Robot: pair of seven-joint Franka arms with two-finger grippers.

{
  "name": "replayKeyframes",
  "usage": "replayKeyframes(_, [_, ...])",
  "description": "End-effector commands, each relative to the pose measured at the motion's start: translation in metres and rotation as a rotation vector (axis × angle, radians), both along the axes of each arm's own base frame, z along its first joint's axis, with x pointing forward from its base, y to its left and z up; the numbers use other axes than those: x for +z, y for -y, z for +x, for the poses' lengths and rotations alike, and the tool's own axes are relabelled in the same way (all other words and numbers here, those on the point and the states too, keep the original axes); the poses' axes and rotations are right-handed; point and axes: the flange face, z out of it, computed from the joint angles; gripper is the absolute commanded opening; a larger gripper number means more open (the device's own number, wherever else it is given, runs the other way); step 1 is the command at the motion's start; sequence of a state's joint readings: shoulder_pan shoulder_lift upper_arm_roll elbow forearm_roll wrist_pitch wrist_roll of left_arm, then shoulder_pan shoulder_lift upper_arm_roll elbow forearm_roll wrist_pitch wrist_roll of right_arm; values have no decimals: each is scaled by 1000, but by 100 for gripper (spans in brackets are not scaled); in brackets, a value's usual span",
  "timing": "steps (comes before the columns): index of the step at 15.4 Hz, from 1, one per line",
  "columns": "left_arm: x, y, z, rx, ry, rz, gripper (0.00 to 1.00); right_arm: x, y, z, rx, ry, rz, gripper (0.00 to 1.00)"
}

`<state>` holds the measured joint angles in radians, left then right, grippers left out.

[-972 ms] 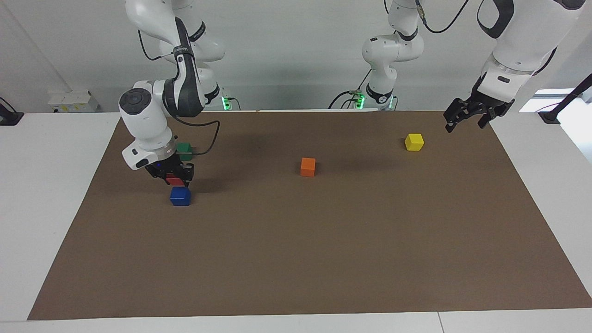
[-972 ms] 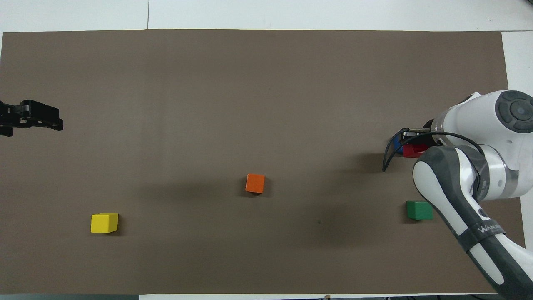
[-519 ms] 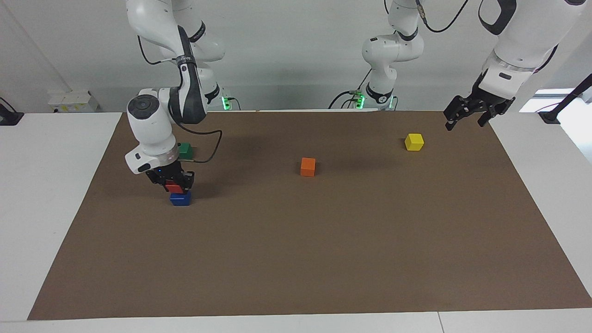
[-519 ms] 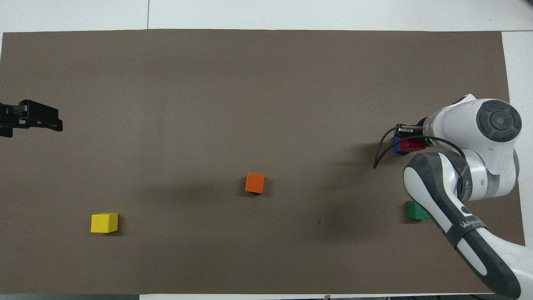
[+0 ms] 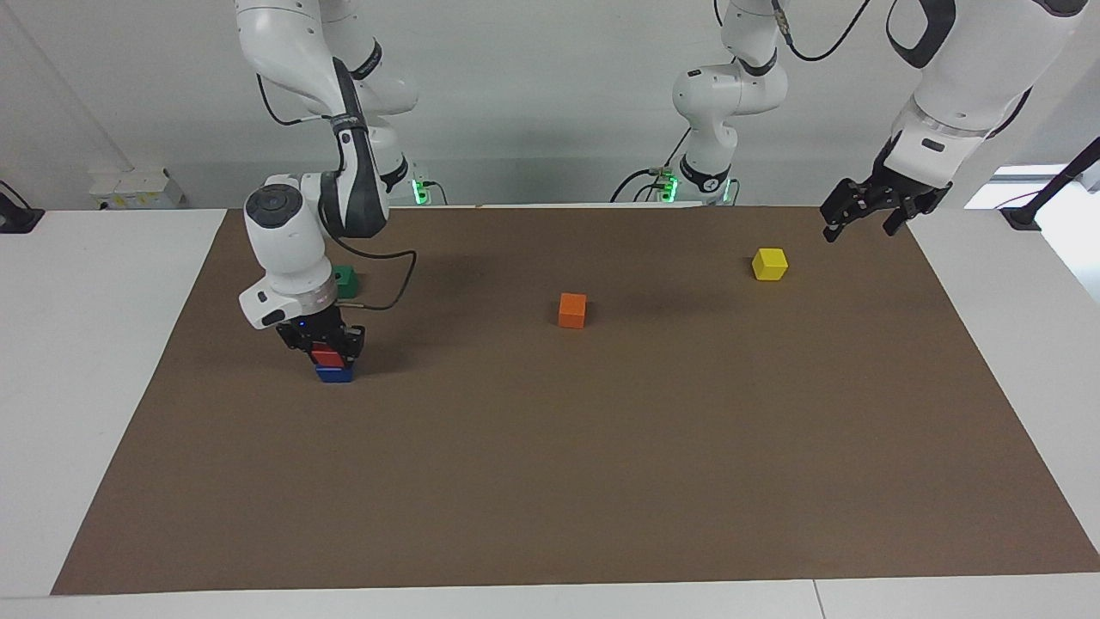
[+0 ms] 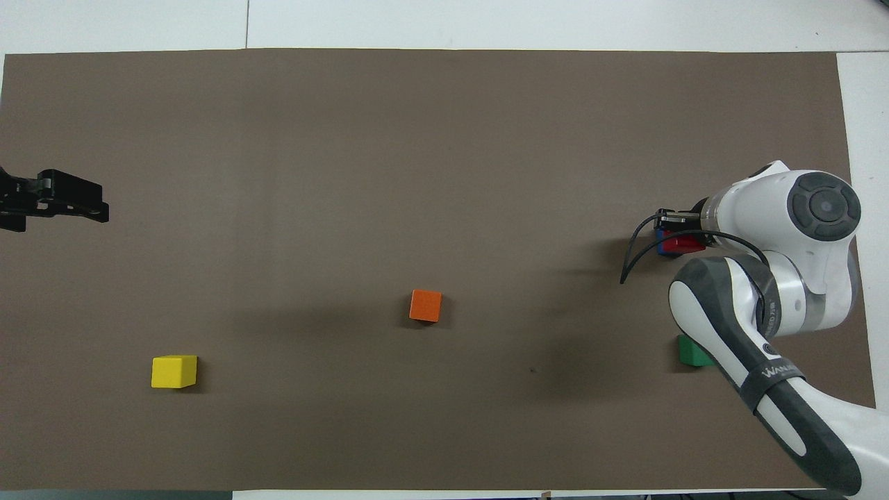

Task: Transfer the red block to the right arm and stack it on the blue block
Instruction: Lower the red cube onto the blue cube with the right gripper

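The red block (image 5: 326, 358) sits on top of the blue block (image 5: 333, 374) at the right arm's end of the table. My right gripper (image 5: 326, 346) comes straight down on it and is shut on the red block. In the overhead view the red block (image 6: 685, 242) shows under the right gripper (image 6: 683, 232), with only an edge of the blue block (image 6: 660, 248) visible. My left gripper (image 5: 859, 215) is open and empty, raised over the mat's edge at the left arm's end, also seen in the overhead view (image 6: 55, 205).
A green block (image 5: 346, 280) lies nearer to the robots than the stack, partly hidden by the right arm (image 6: 757, 326). An orange block (image 5: 572, 310) lies mid-table. A yellow block (image 5: 770, 264) lies near the left gripper. A brown mat (image 5: 601, 481) covers the table.
My right gripper has come down with the red block, from just above the blue block to resting on it. The left gripper has barely shifted.
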<state>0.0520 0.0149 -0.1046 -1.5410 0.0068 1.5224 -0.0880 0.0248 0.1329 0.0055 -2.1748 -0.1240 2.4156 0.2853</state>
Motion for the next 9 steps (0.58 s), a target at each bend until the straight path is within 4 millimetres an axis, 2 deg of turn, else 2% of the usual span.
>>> replayKeyframes(1, [0, 1, -6, -7, -6, -13, 100, -1, 6, -2, -14, 19, -17, 0])
replayKeyframes(9, [0, 2, -8, -10, -15, -12, 100, -4, 14, -4, -31, 37, -13, 0])
